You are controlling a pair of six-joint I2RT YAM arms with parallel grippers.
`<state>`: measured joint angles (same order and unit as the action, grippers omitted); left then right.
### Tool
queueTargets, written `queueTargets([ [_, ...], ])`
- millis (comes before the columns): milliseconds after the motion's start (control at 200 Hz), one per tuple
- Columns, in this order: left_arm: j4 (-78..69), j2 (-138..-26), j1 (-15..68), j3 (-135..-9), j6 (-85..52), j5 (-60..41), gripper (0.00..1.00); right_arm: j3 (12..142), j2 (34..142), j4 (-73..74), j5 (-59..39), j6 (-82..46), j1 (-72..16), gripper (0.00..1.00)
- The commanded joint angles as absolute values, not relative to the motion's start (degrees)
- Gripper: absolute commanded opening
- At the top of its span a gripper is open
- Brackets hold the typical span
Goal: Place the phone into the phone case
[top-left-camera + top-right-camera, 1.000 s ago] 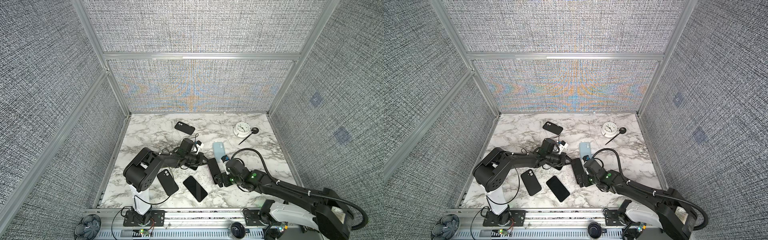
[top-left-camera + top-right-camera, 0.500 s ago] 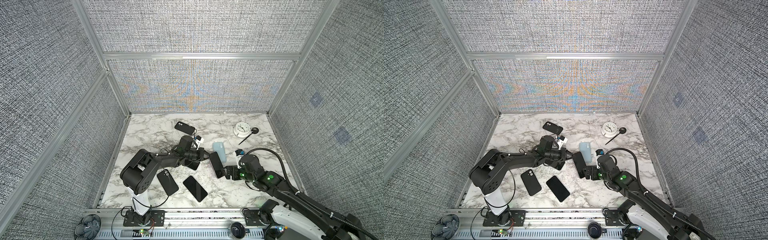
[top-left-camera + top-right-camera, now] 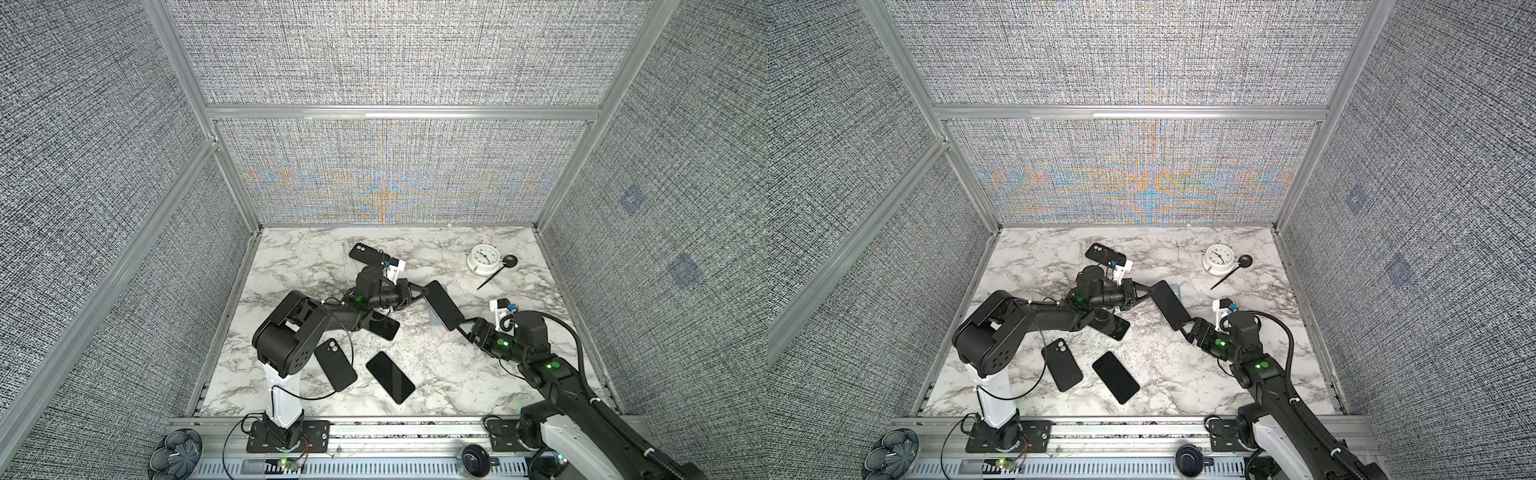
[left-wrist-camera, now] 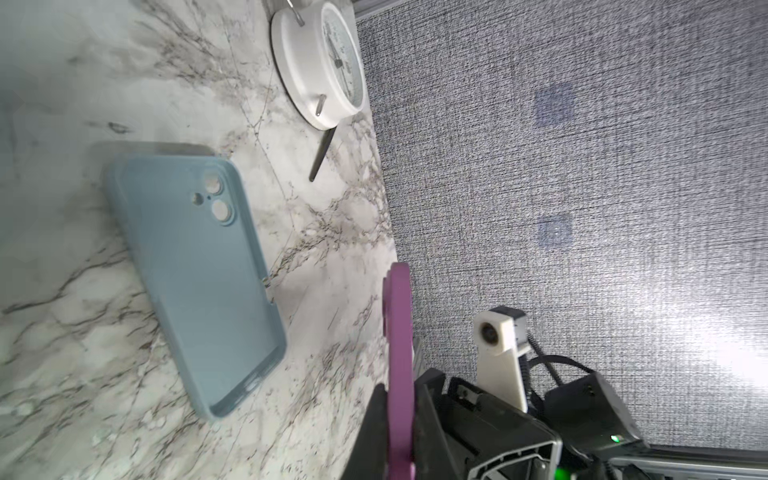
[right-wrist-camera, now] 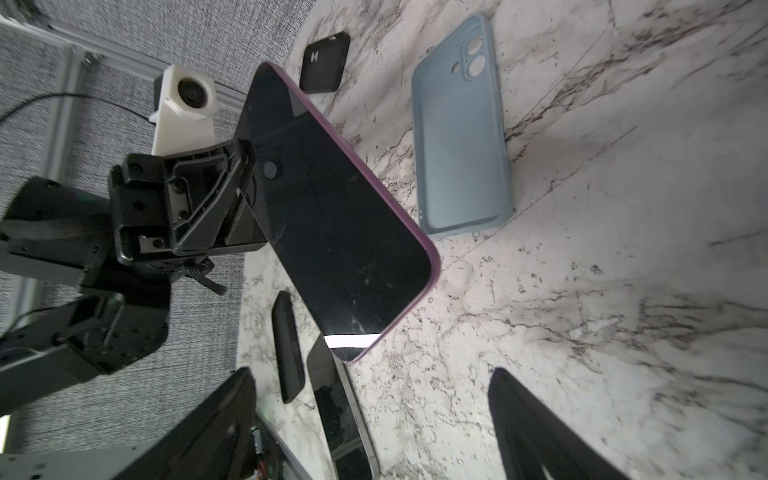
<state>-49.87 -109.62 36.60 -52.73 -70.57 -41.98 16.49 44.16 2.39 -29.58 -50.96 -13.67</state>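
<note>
Left gripper clamps phone at its 10 o'clock end; right gripper gapes at 5 o'clock. Shallow pinch may let it pivot past case.

The phone hangs tilted over the phone case, which lies near the middle of the counter. The clock stands behind them to the right. Another phone lies in front, to the left.

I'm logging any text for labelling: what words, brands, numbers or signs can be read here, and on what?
Round white clock: its dial carries marks, but they are too small and blurred to read.
Purple-edged black phone: dark screen, no text or logo shows.
Pale blue phone case: plain, no text shows.
Nothing else in these views is legible.
</note>
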Motion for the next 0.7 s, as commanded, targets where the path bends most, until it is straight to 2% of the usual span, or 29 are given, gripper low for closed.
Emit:
queueTargets([
  [0,-58.92,-110.26,36.48,-53.51,-75.60,-42.07,0.00,14.05,45.27,16.09,-36.97,-59.14,-10.59,0.87],
  [215,-65.01,-112.64,36.47,-53.83,-80.15,-42.45,0.00,11.82,49.21,26.66,-39.33,-61.39,-6.90,0.76],
  [695,-71.01,-115.15,36.67,-53.01,-83.65,-42.98,0.00,12.35,63.60,47.87,-39.77,-65.26,-5.98,0.54],
])
